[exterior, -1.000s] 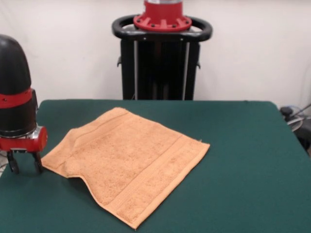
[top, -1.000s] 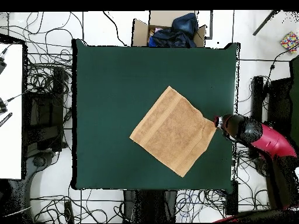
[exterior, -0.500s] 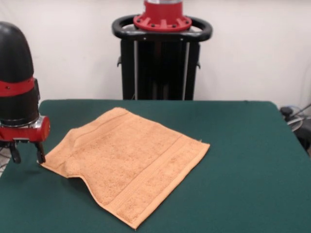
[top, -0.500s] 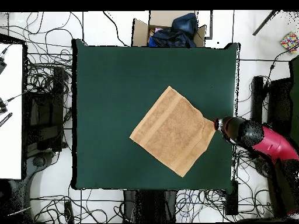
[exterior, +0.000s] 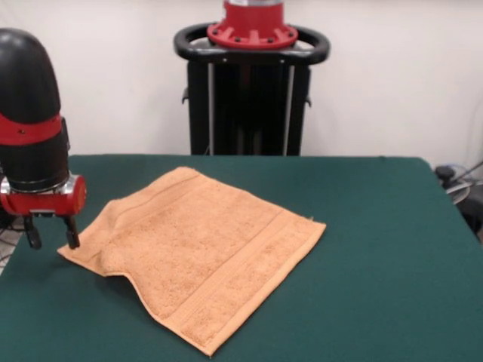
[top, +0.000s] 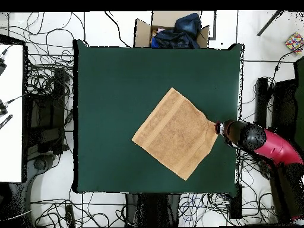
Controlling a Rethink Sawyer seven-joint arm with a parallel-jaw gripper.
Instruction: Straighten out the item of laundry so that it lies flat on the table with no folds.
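The light-orange towel [exterior: 204, 253] lies spread on the green table [exterior: 377, 249], turned like a diamond, with border bands along two sides. Its front-left edge has a notch where the cloth looks tucked or folded. My gripper [exterior: 51, 240] is open and empty. It hangs just above the table at the towel's left corner, with one finger [exterior: 72, 237] close over that corner. In the overhead view the towel [top: 175, 133] lies right of the middle of the table [top: 119, 89], and the gripper [top: 219, 127] is at its right corner, near the table's right edge.
The robot's black pedestal [exterior: 251, 90] stands behind the table's far edge. In the overhead view a cardboard box with dark cloth [top: 172, 29] sits past the top edge, a white table [top: 10, 113] stands at the left, and cables cover the floor around.
The gripper has risen a little and moved sideways toward the towel's corner, from beside it to just over it. The towel has barely moved.
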